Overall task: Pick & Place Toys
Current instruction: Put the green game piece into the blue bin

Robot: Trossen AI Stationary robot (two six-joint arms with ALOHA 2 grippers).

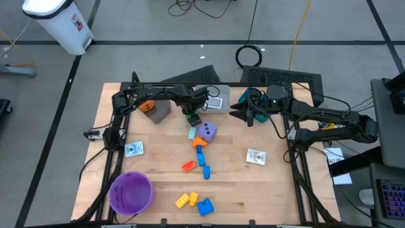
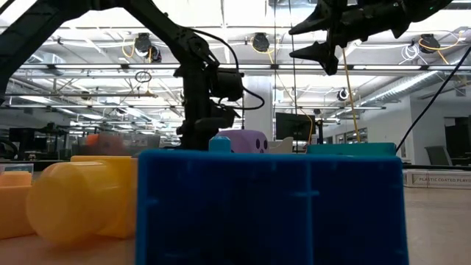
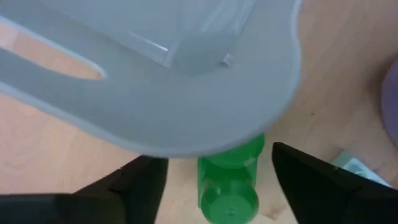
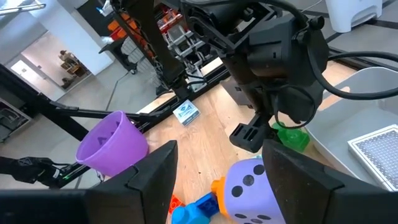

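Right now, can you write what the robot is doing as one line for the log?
left gripper: open, either side of green brick, by white bin | right gripper: open, empty, raised | purple die: on table

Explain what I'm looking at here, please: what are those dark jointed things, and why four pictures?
They are two robot arms at a wooden table, each ending in a two-fingered claw. One picture looks straight down, one looks level from the tabletop, and the other two come from a camera on each wrist. The left claw is low by a white bin, fingers apart, with a green brick between them but not clearly gripped. The right claw hangs open in the air, empty. On the table lie a purple die, small coloured bricks, two whitish cards and a purple bowl.
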